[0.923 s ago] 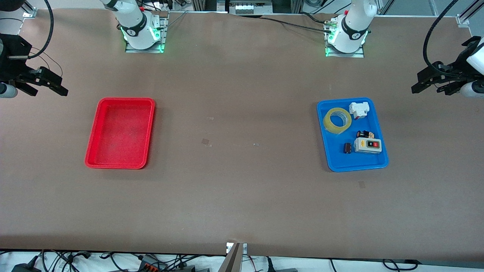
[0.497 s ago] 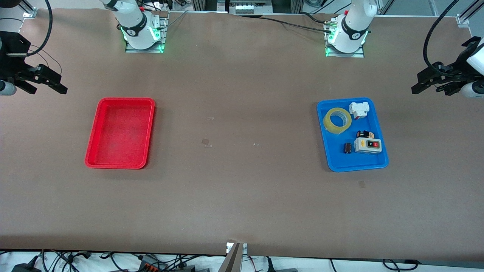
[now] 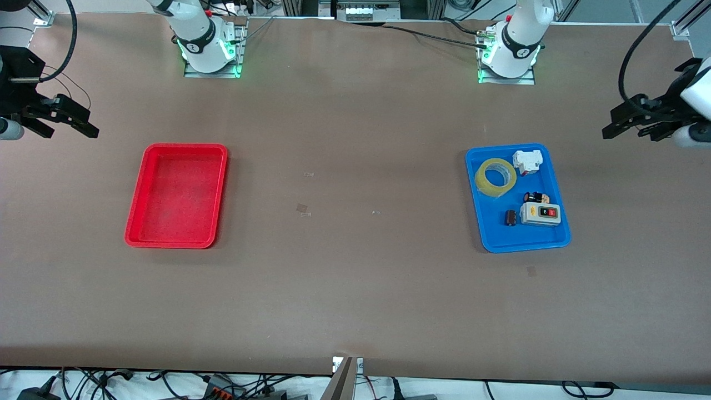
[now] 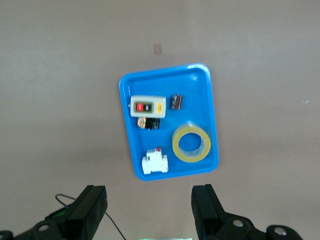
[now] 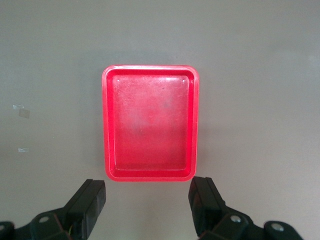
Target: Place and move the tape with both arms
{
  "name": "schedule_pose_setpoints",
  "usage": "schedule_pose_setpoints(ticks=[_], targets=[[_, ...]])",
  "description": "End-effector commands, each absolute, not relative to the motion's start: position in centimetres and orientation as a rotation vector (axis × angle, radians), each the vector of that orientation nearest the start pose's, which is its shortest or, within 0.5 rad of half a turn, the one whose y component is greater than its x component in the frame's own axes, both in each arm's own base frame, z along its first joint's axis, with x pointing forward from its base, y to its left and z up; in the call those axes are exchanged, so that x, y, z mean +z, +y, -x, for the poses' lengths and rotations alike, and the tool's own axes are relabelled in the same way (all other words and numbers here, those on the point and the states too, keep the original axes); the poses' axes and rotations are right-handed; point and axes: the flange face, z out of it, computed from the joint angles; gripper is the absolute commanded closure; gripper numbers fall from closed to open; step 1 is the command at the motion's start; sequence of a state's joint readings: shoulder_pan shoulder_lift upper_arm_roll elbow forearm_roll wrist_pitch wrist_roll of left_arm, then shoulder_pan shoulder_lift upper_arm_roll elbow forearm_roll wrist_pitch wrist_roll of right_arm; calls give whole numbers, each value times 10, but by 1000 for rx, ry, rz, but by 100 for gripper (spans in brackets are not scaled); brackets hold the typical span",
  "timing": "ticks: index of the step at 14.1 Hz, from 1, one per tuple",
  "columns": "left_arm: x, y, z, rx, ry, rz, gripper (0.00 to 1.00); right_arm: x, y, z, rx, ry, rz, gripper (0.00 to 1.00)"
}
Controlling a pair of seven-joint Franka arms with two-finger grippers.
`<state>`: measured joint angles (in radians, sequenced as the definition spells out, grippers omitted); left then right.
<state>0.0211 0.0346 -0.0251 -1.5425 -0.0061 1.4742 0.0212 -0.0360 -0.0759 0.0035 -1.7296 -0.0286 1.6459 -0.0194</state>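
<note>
The yellowish tape roll (image 3: 495, 176) lies flat in the blue tray (image 3: 547, 240), in the corner farthest from the front camera, beside a white block. It also shows in the left wrist view (image 4: 191, 144). My left gripper (image 3: 626, 123) hangs open and empty high over the table at the left arm's end, apart from the tray; its fingers (image 4: 89, 210) stand wide apart. My right gripper (image 3: 71, 121) hangs open and empty high over the right arm's end, apart from the red tray (image 3: 136, 225); its fingers (image 5: 90, 200) are spread.
The blue tray (image 4: 210, 90) also holds a white block (image 3: 527, 161), a grey switch box with red and black buttons (image 3: 540, 214), a small black cylinder (image 3: 510, 218) and a small dark part (image 3: 536, 197). The red tray (image 5: 106, 125) is empty.
The left gripper has stayed at about the same height. The right gripper holds still. The tape and trays have not moved.
</note>
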Motion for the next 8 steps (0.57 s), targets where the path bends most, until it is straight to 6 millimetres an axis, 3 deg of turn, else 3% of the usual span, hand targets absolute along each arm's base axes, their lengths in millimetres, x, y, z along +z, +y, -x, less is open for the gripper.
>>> schedule_pose_setpoints(ticks=[1,5,8], targets=[[545,-11,-557,256,70,3148,0,602,-20,-530,28,-9,3161,0],[405,-31,-552,290,109,3148,0,603,-18,-530,21,-12,3163,0],[331,-31,-532,305,97,3151,0,603,-18,-531,13,-9,3163,0]])
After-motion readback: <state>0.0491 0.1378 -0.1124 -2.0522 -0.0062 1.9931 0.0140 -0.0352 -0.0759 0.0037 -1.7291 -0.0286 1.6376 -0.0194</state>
